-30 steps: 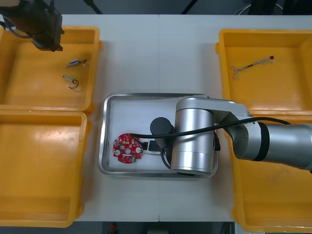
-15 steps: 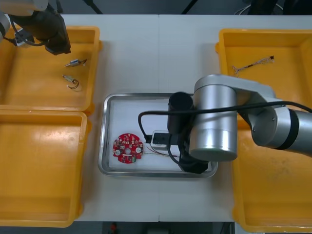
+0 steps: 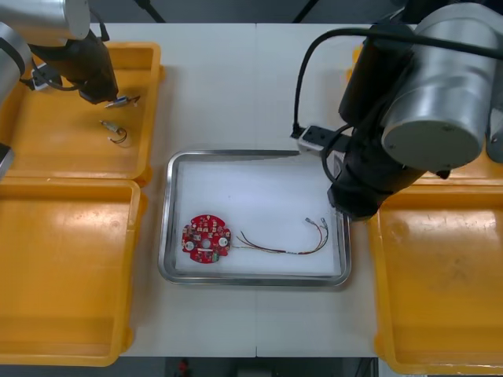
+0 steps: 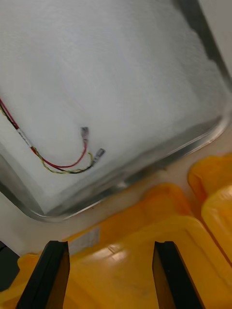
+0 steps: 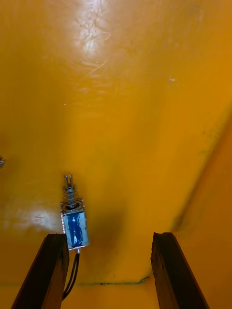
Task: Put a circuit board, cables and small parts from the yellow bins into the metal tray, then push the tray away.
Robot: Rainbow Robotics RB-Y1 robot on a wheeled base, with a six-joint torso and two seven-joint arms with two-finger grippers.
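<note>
The metal tray (image 3: pixel 174 169), white inside, holds a round red circuit board (image 3: pixel 206 240) and a red and yellow cable (image 3: pixel 287 243). My right gripper (image 3: pixel 357 203) hangs over the tray's right rim; in its wrist view it (image 4: pixel 110 275) is open and holds nothing, above the bin edge, with the cable's ends (image 4: pixel 87 145) and the tray rim (image 4: pixel 212 130) beyond its fingers. My left gripper (image 3: pixel 100 88) is over the far left yellow bin (image 3: pixel 47 149), next to two small metal parts (image 3: pixel 122 100). It (image 5: pixel 111 273) is open, with a blue-bodied small metal part (image 5: pixel 74 227) by one finger.
A second small metal part (image 3: pixel 116 132) lies a little nearer in the same bin. The near left bin (image 3: pixel 63 275) and near right bin (image 3: pixel 440 298) look bare. My right arm (image 3: pixel 432 86) covers most of the far right bin.
My right arm has risen off the tray and swung back to the right, leaving the red and yellow cable beside the board. My left gripper has shifted right, closer to the small metal parts.
</note>
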